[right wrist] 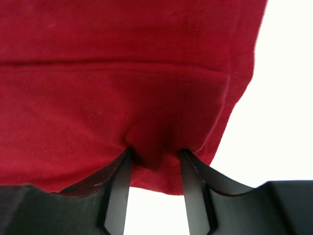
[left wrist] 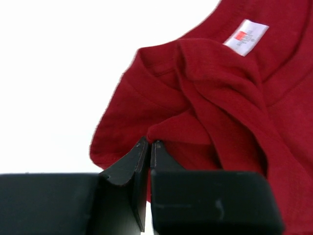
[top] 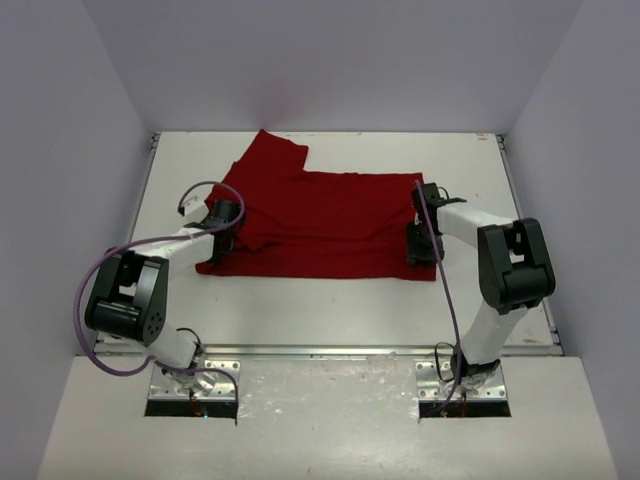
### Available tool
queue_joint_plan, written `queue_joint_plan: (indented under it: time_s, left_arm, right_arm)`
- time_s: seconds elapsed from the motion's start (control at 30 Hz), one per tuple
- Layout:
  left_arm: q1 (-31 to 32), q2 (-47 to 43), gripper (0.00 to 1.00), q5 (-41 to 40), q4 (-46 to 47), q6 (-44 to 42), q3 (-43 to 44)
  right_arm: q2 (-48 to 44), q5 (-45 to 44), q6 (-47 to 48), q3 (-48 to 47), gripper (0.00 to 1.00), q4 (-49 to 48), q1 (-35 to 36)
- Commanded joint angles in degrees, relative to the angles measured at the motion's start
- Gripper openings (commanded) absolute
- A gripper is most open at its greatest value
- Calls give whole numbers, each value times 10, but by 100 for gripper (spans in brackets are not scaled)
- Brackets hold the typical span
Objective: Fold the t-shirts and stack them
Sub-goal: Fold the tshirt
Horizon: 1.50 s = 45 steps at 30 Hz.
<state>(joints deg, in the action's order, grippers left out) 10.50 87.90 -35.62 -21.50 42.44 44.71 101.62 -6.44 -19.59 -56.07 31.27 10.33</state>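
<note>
T-shirt (top: 320, 220) lay spread mid-table (top: 350, 300), long axis left to right, collar leftward, hem rightward. Left gripper (left wrist: 149, 143) was pinched almost closed on cloth below the collar; right gripper (right wrist: 155, 152), jaws narrowly apart, was around bunched hem, not gripping it

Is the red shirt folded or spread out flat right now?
Partly folded: the shirt lies as a rectangle with only one sleeve sticking out.
</note>
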Motion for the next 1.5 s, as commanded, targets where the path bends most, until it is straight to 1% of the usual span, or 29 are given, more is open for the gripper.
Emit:
queue_joint_plan:
  time_s: [0.0,0.07,0.1,0.13,0.33,0.37,0.4,0.43,0.53,0.6,0.67,0.73,0.77,0.8,0.83,0.87,0.9,0.93,0.97,1.0,1.1,1.13,1.17,1.2,1.27,1.33,1.37,1.4,1.47]
  left_arm:
    - [-7,6,0,-59,-27,33,25]
    - [-7,17,0,-68,-31,40,28]
    - [-11,20,0,-80,-35,42,31]
    - [-13,24,0,-82,-37,42,32]
    - [-22,25,0,-99,-36,44,25]
    - [-22,25,6,-104,-39,45,25]
    - [-22,19,11,-104,-45,48,26]
    - [-22,8,19,-99,-44,48,21]
    - [-22,-13,21,-83,-23,42,3]
    - [-21,-29,28,-79,-24,47,-9]
    - [-21,-34,38,-82,-34,56,-12]
    - [-11,-52,46,-75,-31,56,-18]
    - [-5,-75,53,-66,-28,53,-23]
    - [1,-90,57,-62,-28,51,-25]
    - [18,-104,67,-56,-31,54,-26]
    - [28,-138,69,-53,-35,57,-33]
    - [36,-154,70,-46,-32,56,-38]
    - [41,-178,71,-19,-26,50,-46]
    - [41,-185,71,-9,-20,49,-55]
    - [41,-186,71,15,-19,45,-55]
    - [43,-172,71,43,1,20,-46]
    - [44,-163,71,52,12,8,-40]
    - [44,-152,71,59,0,12,-28]
    - [50,-128,71,56,-22,26,2]
    - [85,-107,71,36,-55,57,23]
    - [122,-91,71,19,-97,117,56]
    - [132,-68,71,7,-112,137,68]
    - [139,-56,72,0,-158,194,93]
    - [148,-14,72,5,-189,234,123]
  right_arm:
    - [61,-101,15,-17,46,53,-19]
    - [69,-116,20,-24,47,53,-19]
    - [77,-147,26,-28,47,55,-20]
    - [81,-159,28,-32,47,58,-20]
    - [75,-179,42,-46,52,61,-22]
    - [71,-175,41,-44,52,61,-22]
    - [59,-152,40,-44,53,62,-22]
    - [53,-141,42,-40,54,57,-22]
    - [27,-97,43,-41,57,57,-22]
    - [18,-86,44,-48,60,63,-22]
    - [4,-71,41,-60,61,69,-22]
    - [-11,-35,42,-62,63,61,-22]
    - [-28,2,39,-63,64,51,-22]
    - [-36,17,35,-67,66,48,-22]
    - [-49,28,28,-77,67,46,-22]
    - [-56,47,24,-85,68,50,-21]
    - [-64,55,20,-91,69,49,-21]
    - [-73,60,14,-100,76,49,-16]
    - [-91,62,12,-104,86,49,-12]
    - [-100,61,6,-105,87,48,-5]
    - [-133,90,9,-90,86,22,26]
    - [-143,87,10,-89,86,24,48]
    - [-147,80,13,-89,86,27,57]
    - [-151,71,14,-83,86,31,67]
    - [-170,67,11,-64,86,20,81]
    - [-190,70,7,-52,85,13,82]
    - [-195,71,6,-41,85,10,84]
    - [-201,73,5,-36,85,6,84]
    - [-210,73,5,-29,85,7,83]
